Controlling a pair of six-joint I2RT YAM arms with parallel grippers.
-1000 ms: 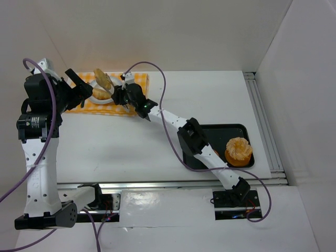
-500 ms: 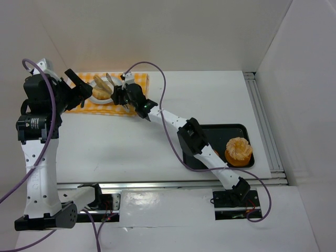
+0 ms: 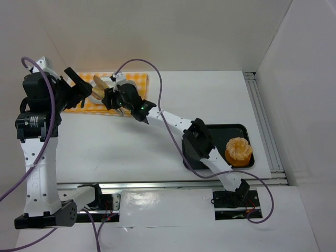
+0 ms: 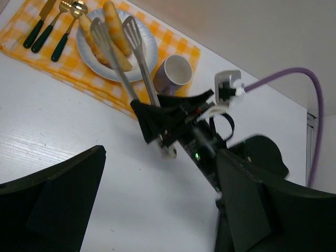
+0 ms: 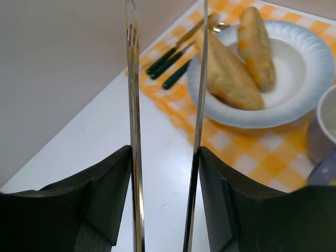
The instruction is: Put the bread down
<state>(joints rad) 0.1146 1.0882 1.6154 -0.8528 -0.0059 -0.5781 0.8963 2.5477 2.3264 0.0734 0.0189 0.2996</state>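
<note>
Bread (image 5: pixel 228 79): both rolls are now lying on the plate (image 5: pixel 294 73) at the table's 11 o'clock, dropped a moment ago, so placing looks done. Your right gripper (image 5: pixel 164 157) is clamping tongs (image 5: pixel 132 105), their blades standing apart and empty. Your left gripper (image 3: pixel 79 88) is gaping, empty. From above, the right gripper is hiding part of the plate.

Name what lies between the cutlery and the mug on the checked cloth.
The white plate carrying both bread rolls, shown in the left wrist view.
</note>
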